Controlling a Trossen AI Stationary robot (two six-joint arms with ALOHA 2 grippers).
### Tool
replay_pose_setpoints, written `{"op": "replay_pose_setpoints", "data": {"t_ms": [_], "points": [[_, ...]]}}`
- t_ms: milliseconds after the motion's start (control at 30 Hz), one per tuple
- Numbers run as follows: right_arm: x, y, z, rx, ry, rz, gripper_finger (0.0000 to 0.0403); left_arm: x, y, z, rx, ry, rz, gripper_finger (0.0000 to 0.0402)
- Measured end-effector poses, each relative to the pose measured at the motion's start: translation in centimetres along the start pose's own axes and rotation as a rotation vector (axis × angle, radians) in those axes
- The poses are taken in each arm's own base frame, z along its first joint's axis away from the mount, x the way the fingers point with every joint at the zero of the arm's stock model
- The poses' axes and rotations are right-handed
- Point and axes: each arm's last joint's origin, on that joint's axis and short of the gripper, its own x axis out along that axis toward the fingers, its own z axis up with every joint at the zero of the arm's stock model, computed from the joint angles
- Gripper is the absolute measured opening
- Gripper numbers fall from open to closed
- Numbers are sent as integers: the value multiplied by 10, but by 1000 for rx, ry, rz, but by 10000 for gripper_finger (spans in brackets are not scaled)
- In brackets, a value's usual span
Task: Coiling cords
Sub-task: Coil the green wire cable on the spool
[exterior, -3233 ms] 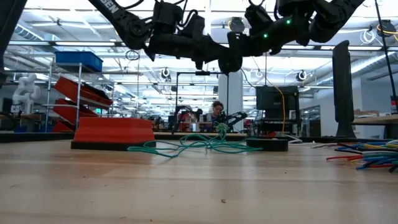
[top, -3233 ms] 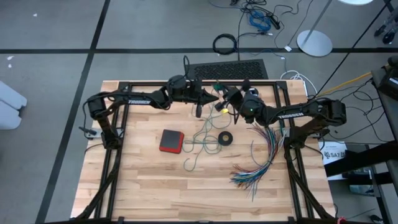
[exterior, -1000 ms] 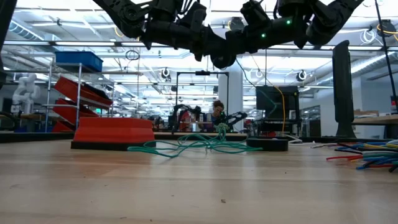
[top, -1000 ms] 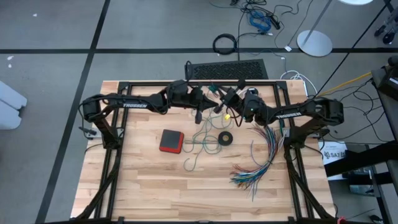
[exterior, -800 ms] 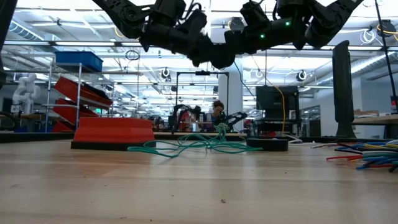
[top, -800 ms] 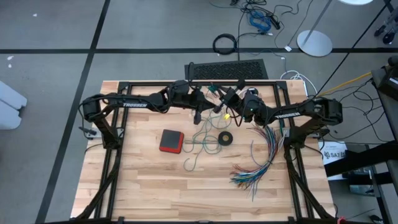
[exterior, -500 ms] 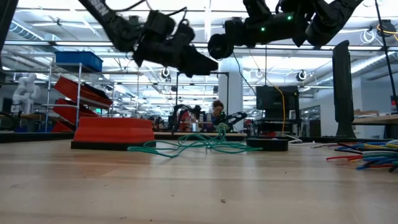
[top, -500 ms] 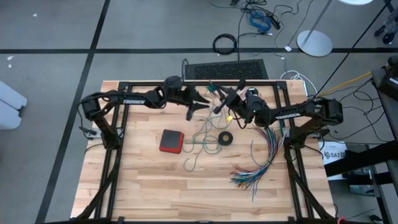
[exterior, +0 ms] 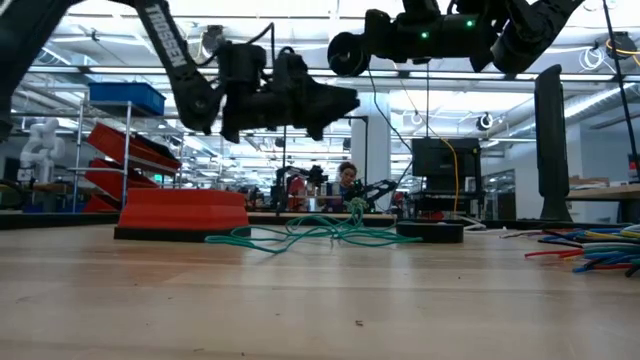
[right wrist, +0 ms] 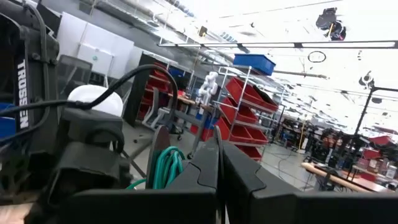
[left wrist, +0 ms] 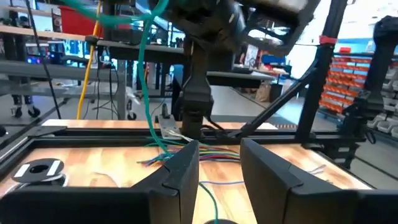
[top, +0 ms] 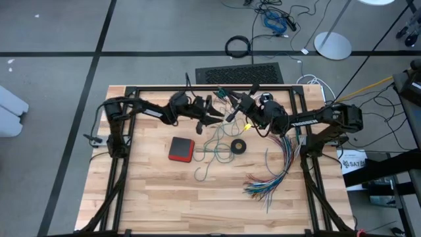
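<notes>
Right gripper [top: 231,110] is clamped on the teal-green cord [right wrist: 166,167], whose loops hang beside its fingers while the rest trails to the table [top: 151,191] below. Left gripper [top: 212,115], jaws apart and empty, hovers just beside it. Risk, as I judge it: with one hold only, the loops may slide free or snag the multicoloured wires [top: 273,172] below.

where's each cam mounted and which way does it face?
High: overhead, straight down; both arms, left gripper open, right gripper.
Low: table height, level across; both arms overhead.
Left wrist: past its own open fingers at the right arm.
Right wrist: past its own shut fingers into the room.
High, low and left wrist share the teal cord.
</notes>
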Motion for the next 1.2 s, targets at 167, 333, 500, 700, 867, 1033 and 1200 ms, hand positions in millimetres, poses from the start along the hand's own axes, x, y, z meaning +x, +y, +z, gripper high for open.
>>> {"op": "replay_pose_setpoints", "data": {"t_ms": [167, 333, 500, 700, 867, 1033, 1200], "points": [[0, 1, 0, 1, -8, 20, 0, 8, 6, -6, -35, -36, 0, 125], [0, 1, 0, 8, -9, 24, 0, 12, 11, -9, -42, -46, 21, 131], [0, 1, 1, 11, -20, 43, 0, 15, 14, -12, -68, -22, 48, 172], [0, 1, 1, 13, -23, 45, 0, 14, 17, -12, -74, -21, 87, 221], [0, 1, 2, 16, -33, 41, 0, 20, 14, -8, -62, -39, 85, 224], [0, 1, 3, 18, -40, 38, 0, 28, 13, -3, -56, -60, 129, 224], [0, 1, 3, 19, -42, 37, 0, 28, 14, -3, -59, -59, 163, 224]]}}
